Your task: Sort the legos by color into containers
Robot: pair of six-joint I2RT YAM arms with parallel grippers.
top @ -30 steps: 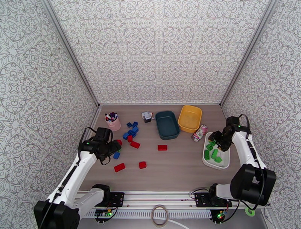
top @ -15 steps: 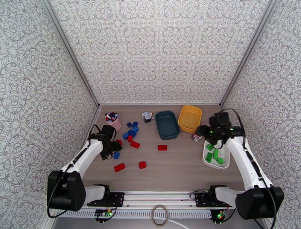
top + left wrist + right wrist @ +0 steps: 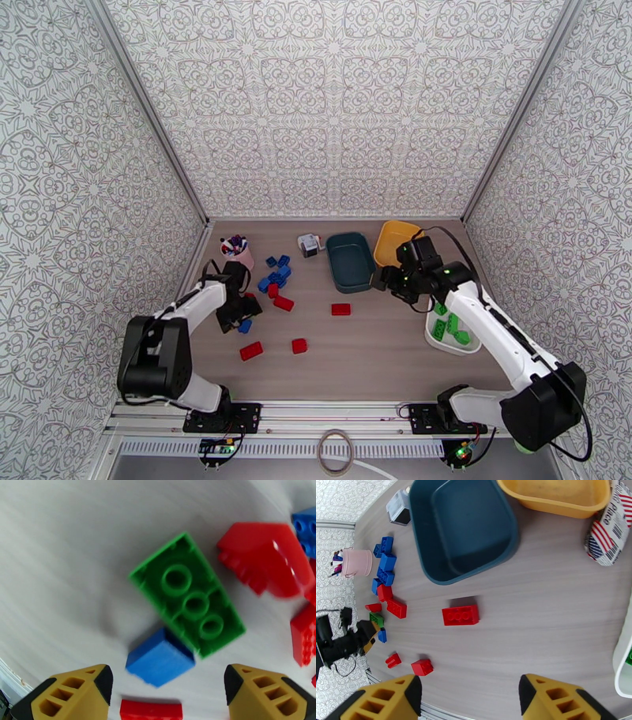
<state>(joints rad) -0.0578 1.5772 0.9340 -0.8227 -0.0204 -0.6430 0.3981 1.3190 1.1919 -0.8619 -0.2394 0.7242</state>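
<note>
Green lego upside down just ahead of our left gripper, jaws wide, empty, our right gripper well apart, likewise spread, empty

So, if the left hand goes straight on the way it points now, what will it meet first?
Probably the blue brick, which lies right ahead of the open left hand. The green brick, underside up, lies just beyond it. Depth is unclear in this blurred view.

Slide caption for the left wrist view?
Left gripper, jaws open, poised over an upturned green brick and a blue brick.
</note>
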